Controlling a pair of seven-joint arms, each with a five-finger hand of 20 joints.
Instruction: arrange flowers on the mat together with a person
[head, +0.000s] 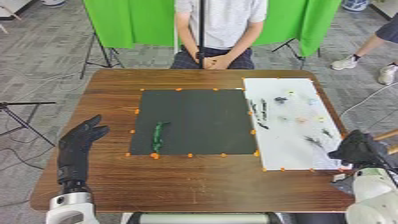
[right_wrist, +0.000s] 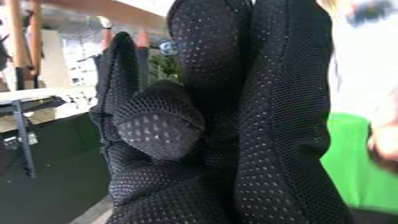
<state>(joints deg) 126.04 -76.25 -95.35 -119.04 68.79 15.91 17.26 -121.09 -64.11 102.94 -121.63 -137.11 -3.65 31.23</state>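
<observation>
Nearest, the robot's 2 hands are at opposite sides of the brown wooden table (head: 222, 187). The left hand (head: 75, 150) is above the table's left side, open, its fingers extended away from the robot and slightly toward the dark mat (head: 204, 120), with nothing in its grasp. The right hand (head: 360, 149) is at the table's right edge, beside the near right corner of the white mat (head: 284, 156). In the right wrist view, the right hand (right_wrist: 178, 192) has its long fingers straight and side by side, with 1 rounded black fingertip in front of them; it is closed, with nothing visibly gripped.

Farther in, 1 green stem (head: 158, 139) lies on the dark mat, toward its near left corner. Its long axis runs near to far, roughly parallel to the mat's left edge, the far end leaning slightly right. That far end has a small offshoot pointing right; the near end points back toward the robot. Which end bears a bloom, I cannot tell.

To the right, the white mat carries 2 long dark shapes (head: 264, 109), also running near to far, and small pastel spots (head: 300, 120), too small to identify. Orange tabs (head: 179, 89) edge both mats. Beyond the table hangs green cloth (head: 129, 25).
</observation>
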